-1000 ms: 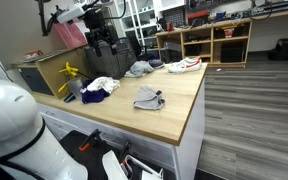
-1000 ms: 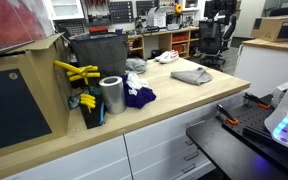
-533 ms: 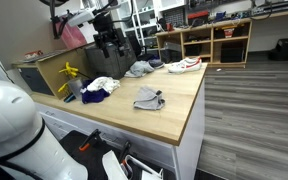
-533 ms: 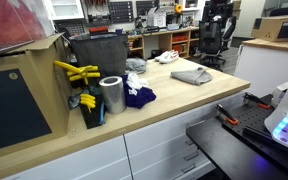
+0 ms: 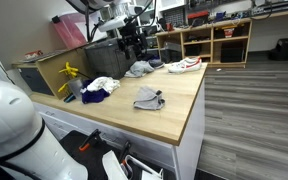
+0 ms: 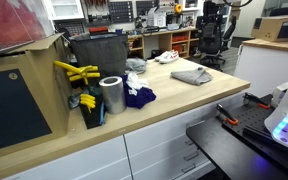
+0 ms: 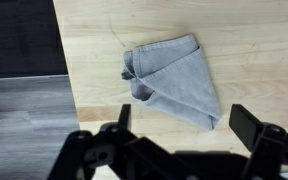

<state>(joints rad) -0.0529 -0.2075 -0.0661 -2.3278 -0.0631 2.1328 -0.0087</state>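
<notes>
My gripper is open with nothing between its fingers, high above the wooden table. In the wrist view a folded grey cloth lies flat on the wood just ahead of the fingertips, near the table's edge. In both exterior views this grey cloth lies alone on the open part of the table. In an exterior view the gripper hangs over the far part of the table, well above the cloth and touching nothing.
A white and blue cloth heap, another grey cloth and a pair of white shoes lie on the table. A silver can, yellow tools and a black bin stand at one end. Shelves stand behind.
The arm has swung toward the middle of the table. The gripper stays open and the cloth has not moved.
</notes>
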